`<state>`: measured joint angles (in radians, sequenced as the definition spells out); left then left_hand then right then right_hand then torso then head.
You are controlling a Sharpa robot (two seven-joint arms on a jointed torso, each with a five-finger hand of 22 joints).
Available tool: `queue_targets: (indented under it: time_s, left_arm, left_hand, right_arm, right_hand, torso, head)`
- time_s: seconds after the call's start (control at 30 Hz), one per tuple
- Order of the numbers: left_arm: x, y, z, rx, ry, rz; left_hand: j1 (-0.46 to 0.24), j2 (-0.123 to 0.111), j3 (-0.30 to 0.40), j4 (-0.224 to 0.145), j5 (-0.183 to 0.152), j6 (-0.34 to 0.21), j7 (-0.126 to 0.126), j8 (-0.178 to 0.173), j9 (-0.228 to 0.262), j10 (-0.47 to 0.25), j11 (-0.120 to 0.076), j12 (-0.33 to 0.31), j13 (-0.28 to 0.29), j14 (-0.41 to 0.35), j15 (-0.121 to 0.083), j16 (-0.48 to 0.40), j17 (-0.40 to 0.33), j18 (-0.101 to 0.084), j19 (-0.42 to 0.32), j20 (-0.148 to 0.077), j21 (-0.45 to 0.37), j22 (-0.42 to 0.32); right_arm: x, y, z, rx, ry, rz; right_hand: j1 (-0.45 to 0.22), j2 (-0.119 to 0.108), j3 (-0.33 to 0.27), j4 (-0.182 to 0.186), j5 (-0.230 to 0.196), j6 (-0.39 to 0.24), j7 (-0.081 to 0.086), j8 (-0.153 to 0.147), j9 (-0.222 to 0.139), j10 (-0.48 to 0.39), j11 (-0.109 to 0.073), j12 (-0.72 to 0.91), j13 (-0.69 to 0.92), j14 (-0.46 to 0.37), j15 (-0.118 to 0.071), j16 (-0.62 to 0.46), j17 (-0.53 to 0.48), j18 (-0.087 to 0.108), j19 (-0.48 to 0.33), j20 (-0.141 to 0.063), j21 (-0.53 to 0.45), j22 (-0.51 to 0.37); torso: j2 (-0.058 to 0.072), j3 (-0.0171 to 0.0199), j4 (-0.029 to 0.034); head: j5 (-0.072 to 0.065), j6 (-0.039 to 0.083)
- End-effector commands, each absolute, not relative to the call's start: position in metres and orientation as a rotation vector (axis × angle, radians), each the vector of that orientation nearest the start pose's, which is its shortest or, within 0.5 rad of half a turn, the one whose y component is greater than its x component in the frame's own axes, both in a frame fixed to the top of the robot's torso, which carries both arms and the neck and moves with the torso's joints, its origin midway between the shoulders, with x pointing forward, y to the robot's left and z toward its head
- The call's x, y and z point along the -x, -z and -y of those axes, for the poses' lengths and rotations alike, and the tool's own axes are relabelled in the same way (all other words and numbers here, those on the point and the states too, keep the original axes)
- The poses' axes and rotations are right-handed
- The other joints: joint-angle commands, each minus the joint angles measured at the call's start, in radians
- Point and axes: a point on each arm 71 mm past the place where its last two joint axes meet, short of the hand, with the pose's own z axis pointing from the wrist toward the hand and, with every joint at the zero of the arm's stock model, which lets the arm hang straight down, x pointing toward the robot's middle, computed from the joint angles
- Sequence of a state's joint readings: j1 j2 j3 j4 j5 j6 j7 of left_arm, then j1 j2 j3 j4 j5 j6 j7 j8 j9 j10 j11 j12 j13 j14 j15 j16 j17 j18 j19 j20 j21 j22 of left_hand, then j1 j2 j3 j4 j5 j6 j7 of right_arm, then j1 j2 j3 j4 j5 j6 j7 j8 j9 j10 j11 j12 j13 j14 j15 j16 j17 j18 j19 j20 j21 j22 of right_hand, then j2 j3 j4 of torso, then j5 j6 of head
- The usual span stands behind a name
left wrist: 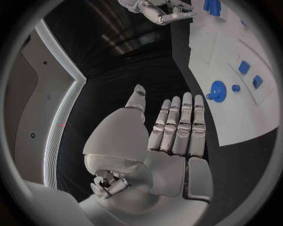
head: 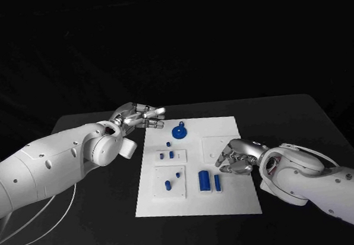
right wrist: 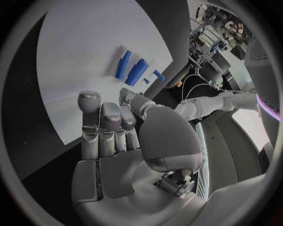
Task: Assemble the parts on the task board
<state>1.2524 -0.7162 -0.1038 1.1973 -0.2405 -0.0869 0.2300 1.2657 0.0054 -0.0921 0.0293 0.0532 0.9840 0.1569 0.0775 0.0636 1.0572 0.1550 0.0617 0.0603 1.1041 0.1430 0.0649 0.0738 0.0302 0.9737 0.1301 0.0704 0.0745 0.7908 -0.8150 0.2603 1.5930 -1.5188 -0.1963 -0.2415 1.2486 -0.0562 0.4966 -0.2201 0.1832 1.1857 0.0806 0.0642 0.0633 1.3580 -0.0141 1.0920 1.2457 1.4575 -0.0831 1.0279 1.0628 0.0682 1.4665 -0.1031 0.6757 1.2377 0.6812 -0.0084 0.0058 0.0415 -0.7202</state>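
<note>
Task board (head: 238, 199) mid-table, parts (head: 205, 180) on it, seemingly some standing

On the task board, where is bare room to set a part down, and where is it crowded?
Free: the task board's near strip, below the two tall blue pieces, and its far right corner beyond the right hand. Crowded: the left half, from the round blue part down past the small blue pieces, and the far left corner by the left hand.

Dim, dark surroundings; wrist views bend straight edges, perhaps slightly soft.
</note>
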Motion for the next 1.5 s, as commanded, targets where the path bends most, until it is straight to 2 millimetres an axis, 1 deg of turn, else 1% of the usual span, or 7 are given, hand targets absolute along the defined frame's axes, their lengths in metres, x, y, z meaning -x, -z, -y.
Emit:
queue_targets:
  time_s: [0.03, 0.27, 0.5, 0.73, 1.2, 1.33, 1.5]
  left_arm:
    - [-0.541, 0.200, -0.228, 0.880, 1.372, -1.701]
    - [-0.541, 0.200, -0.227, 0.879, 1.372, -1.703]
    - [-0.541, 0.200, -0.226, 0.879, 1.374, -1.705]
    - [-0.541, 0.200, -0.226, 0.879, 1.376, -1.706]
    - [-0.541, 0.201, -0.226, 0.880, 1.375, -1.709]
    - [-0.541, 0.201, -0.226, 0.880, 1.375, -1.710]
    - [-0.541, 0.201, -0.226, 0.881, 1.374, -1.710]
  left_hand:
    - [-0.007, 0.005, -0.001, 0.005, -0.002, 0.004, -0.001, 0.000, 0.000, -0.005, -0.001, 0.000, 0.002, -0.006, 0.000, -0.002, 0.000, 0.008, -0.005, -0.001, 0.004, -0.001]
    - [-0.007, 0.005, -0.001, 0.005, -0.002, 0.004, -0.001, 0.000, 0.000, -0.005, -0.001, 0.000, 0.002, -0.006, 0.000, -0.002, 0.000, 0.008, -0.005, -0.001, 0.004, -0.001]
    - [-0.006, 0.007, -0.001, 0.004, -0.001, 0.003, -0.001, 0.000, 0.000, -0.005, -0.001, 0.000, 0.002, -0.006, 0.000, -0.002, 0.000, 0.008, -0.005, -0.001, 0.004, -0.001]
    - [-0.006, 0.007, -0.001, 0.004, -0.001, 0.003, -0.001, 0.000, 0.000, -0.005, -0.001, 0.000, 0.002, -0.006, 0.000, -0.002, 0.000, 0.008, -0.005, -0.001, 0.004, -0.001]
    - [-0.007, 0.009, -0.002, 0.002, -0.001, 0.002, -0.001, 0.000, 0.000, -0.006, -0.001, 0.000, 0.002, -0.006, 0.001, -0.002, 0.000, 0.009, -0.005, -0.001, 0.004, -0.001]
    - [-0.007, 0.009, -0.002, 0.002, -0.001, 0.002, -0.001, 0.000, 0.000, -0.006, -0.001, 0.000, 0.002, -0.006, 0.001, -0.002, 0.000, 0.009, -0.005, -0.001, 0.004, -0.001]
    - [-0.007, 0.009, -0.002, 0.002, -0.001, 0.002, -0.001, 0.000, 0.000, -0.006, -0.001, 0.000, 0.002, -0.006, 0.001, -0.002, 0.000, 0.009, -0.005, -0.001, 0.004, -0.001]
  right_arm:
    - [-0.429, 0.268, 0.176, 0.066, -0.691, -1.860]
    - [-0.425, 0.277, 0.174, 0.110, -0.668, -1.890]
    - [-0.424, 0.282, 0.170, 0.119, -0.663, -1.896]
    - [-0.425, 0.284, 0.168, 0.117, -0.659, -1.887]
    - [-0.424, 0.287, 0.166, 0.115, -0.657, -1.894]
    - [-0.423, 0.288, 0.167, 0.112, -0.658, -1.900]
    - [-0.422, 0.289, 0.166, 0.110, -0.664, -1.904]
  right_hand:
    - [-0.008, 0.001, -0.002, -0.006, -0.003, 0.012, -0.001, -0.002, 0.000, 0.000, 0.004, 0.003, -0.002, -0.002, 0.007, 0.004, -0.002, 0.009, 0.043, 0.006, 0.000, 0.003]
    - [-0.009, 0.004, -0.007, -0.005, -0.011, 0.022, -0.004, -0.002, 0.000, -0.001, 0.002, 0.002, -0.004, -0.003, 0.006, 0.003, -0.003, 0.009, 0.043, 0.005, -0.004, 0.004]
    - [-0.011, 0.007, -0.010, -0.003, -0.011, 0.022, -0.005, -0.002, 0.000, -0.002, 0.001, 0.001, -0.005, -0.003, 0.006, 0.005, -0.002, 0.009, 0.045, 0.004, -0.004, 0.006]
    - [-0.011, 0.011, -0.007, -0.001, -0.015, 0.021, -0.005, -0.002, 0.000, -0.001, 0.001, 0.003, -0.004, -0.002, 0.005, 0.006, -0.001, 0.009, 0.046, 0.004, -0.006, 0.008]
    - [-0.013, 0.011, -0.006, 0.001, -0.019, 0.031, -0.008, -0.001, 0.001, -0.002, -0.002, 0.002, -0.004, -0.003, 0.005, 0.008, -0.001, 0.009, 0.047, 0.003, -0.008, 0.010]
    - [-0.013, 0.012, -0.006, 0.001, -0.021, 0.035, -0.009, -0.002, 0.001, -0.001, -0.002, 0.003, -0.004, -0.003, 0.004, 0.008, 0.000, 0.009, 0.047, 0.003, -0.007, 0.011]
    - [-0.012, 0.015, -0.006, 0.000, -0.017, 0.043, -0.011, -0.001, 0.001, 0.000, -0.003, 0.004, -0.004, -0.002, 0.003, 0.010, 0.001, 0.008, 0.048, 0.002, -0.005, 0.013]
  torso:
    - [0.000, -0.0009, -0.0001]
    - [0.000, -0.0004, -0.0002]
    - [0.000, 0.0000, -0.0003]
    - [0.000, 0.0002, -0.0006]
    - [0.000, 0.0003, -0.0010]
    - [0.001, 0.0002, 0.0000]
    - [0.000, 0.0001, -0.0009]
  head:
    - [0.002, -0.003]
    - [0.003, -0.004]
    - [0.002, -0.003]
    - [0.003, -0.002]
    - [0.003, -0.002]
    - [0.003, -0.003]
    - [0.003, -0.004]
